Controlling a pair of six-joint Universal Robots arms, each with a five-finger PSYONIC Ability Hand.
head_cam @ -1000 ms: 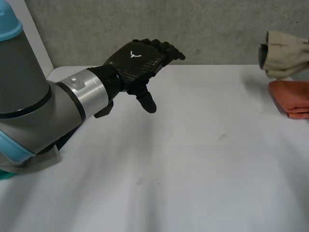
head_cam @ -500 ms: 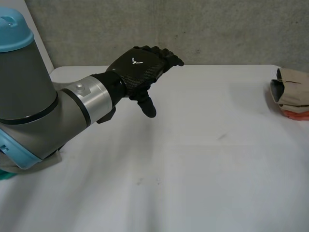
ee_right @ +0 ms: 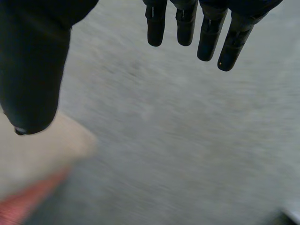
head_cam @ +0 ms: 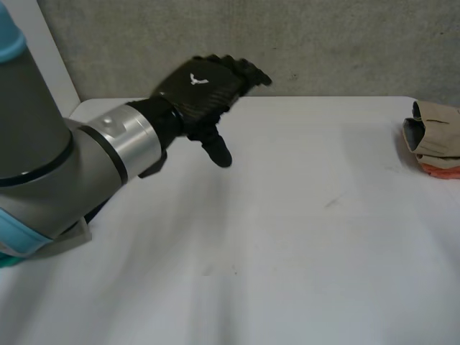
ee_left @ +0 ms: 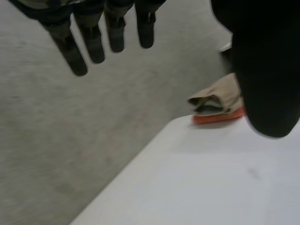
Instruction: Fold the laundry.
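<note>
left hand [head_cam: 205, 90] up in the air over the far-left part of the table [head_cam: 287, 244], fingers straight + side by side, thumb pointing down, apart from them, nothing in it. right hand [ee_right: 209, 37] on its own wrist cam: fingers straight, slightly fanned, thumb wide off, holds nothing. Laundry = beige folded piece [head_cam: 433, 129] lying on an orange piece [head_cam: 440, 170] at the table's far-right edge near the back corner, well apart from the left hand. Wide stretch of white top between hand and stack, plenty of room to move. Table's back edge runs along the concrete wall [head_cam: 323, 43]; white panel [head_cam: 54, 57] stands behind the left arm [head_cam: 65, 172]. Orange piece mostly covered, only a thin strip shows under the beige. Stack is cut off at the head cam's frame edge, so full extent unknown. On the right wrist cam, beige + orange smears sit near the thumb, too blurred to say if they touch it. Small grey mark [head_cam: 330, 203] mid-table, can't tell what.
</note>
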